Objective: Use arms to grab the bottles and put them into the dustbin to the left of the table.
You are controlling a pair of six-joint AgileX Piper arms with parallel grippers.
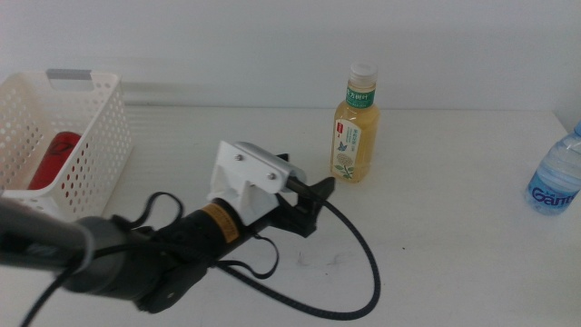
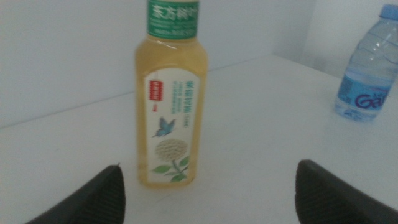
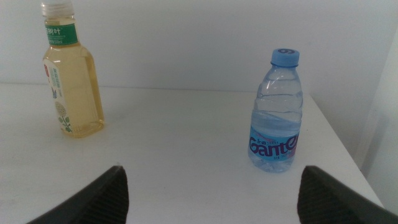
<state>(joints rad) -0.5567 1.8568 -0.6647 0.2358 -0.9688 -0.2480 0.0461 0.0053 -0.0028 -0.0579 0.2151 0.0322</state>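
My left claw (image 1: pixel 320 193): spread wide, empty, just short of the juice bottle (image 1: pixel 356 124).
My right claw (image 3: pixel 211 193): spread, empty, facing the water bottle (image 3: pixel 275 114) near the worktop's (image 1: pixel 454 227) right edge.
Juice bottle: upright, mid-worktop towards the far edge.
Red can (image 1: pixel 53 159): inside the white basket (image 1: pixel 95 136) at the far left corner.

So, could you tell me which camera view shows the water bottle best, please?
The right wrist view: the water bottle stands whole there, cap to base, label readable. The middle view cuts it off at the picture's edge, and the left wrist view also crops it.
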